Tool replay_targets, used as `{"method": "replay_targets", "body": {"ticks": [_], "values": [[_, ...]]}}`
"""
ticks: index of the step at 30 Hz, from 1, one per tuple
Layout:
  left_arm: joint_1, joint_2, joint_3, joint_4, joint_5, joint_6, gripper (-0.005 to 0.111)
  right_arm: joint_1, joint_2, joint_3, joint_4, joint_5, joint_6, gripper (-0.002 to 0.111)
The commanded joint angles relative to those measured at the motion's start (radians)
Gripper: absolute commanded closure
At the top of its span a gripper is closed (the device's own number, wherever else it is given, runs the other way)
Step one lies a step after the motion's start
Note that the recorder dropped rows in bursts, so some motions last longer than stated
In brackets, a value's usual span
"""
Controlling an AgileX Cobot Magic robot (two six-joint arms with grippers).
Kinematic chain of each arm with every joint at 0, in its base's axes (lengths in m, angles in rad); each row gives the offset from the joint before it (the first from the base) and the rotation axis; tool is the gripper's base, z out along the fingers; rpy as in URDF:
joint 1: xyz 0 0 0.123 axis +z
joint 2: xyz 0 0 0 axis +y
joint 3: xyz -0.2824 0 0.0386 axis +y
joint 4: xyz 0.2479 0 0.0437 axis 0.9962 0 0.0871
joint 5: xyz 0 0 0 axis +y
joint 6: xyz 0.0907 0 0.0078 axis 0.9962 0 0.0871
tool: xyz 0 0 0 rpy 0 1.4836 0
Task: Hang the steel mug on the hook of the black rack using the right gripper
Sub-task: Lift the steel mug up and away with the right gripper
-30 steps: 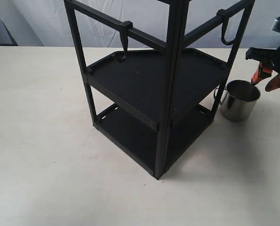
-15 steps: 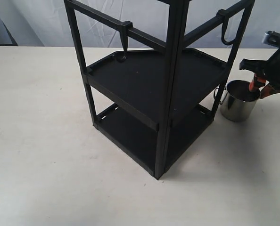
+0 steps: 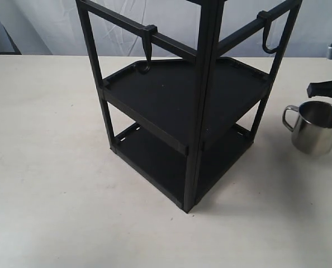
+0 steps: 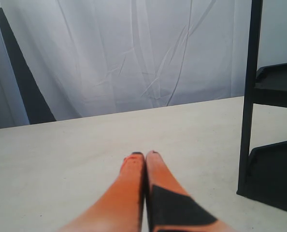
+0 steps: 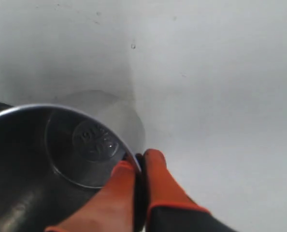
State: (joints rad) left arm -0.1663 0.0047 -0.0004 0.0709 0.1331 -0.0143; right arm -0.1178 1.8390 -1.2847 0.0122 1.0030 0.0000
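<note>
Here, the scene is set out from left to right.
Table: a pale table [image 3: 48,184] is seen under everything, with a white cloth backdrop [image 4: 134,53] behind it.
Left gripper: the left gripper [image 4: 143,155] is seen only in its wrist view, well above the table, its orange fingers [image 4: 129,188] pressed together with nothing between them; a black rack post stands off to one side.
Rack: the black rack [image 3: 202,106] is stood upright mid-table, with two flat tray shelves, one above the other.
Hook: the short hook [image 3: 147,51] is hung from the rack's left upper rail, its curled tip just above the upper shelf; nothing is carried on it.
Longer hook: a longer hook [image 3: 268,37] with a wide curve is hung from the right rail.
Mug: the steel mug [image 3: 317,127] is placed right of the rack, well apart from the short hook, upright, handle turned toward the rack.
Right gripper: the right gripper [image 5: 138,162] is clamped on the mug's rim, one orange finger inside the wall and one outside; in the exterior view it is cut off by the right edge.
</note>
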Motion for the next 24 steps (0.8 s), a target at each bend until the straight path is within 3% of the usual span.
{"method": "replay_targets", "body": {"ticks": [1, 7, 13, 24], "values": [[-0.005, -0.005, 0.0, 0.001, -0.005, -0.002, 0.105, -0.009, -0.217, 0.113, -0.026, 0.041, 0.016, 0.109], [-0.005, -0.005, 0.0, 0.001, -0.005, -0.002, 0.105, -0.009, -0.526, 0.277, 0.089, 0.103, -0.038, 0.109], [-0.005, -0.005, 0.0, 0.001, -0.005, -0.002, 0.105, -0.009, -0.7, 0.317, 0.308, 0.111, -0.188, 0.109], [-0.005, -0.005, 0.0, 0.001, -0.005, -0.002, 0.105, -0.009, -0.985, 0.466, 0.266, -0.307, -0.101, 0.109]]}}
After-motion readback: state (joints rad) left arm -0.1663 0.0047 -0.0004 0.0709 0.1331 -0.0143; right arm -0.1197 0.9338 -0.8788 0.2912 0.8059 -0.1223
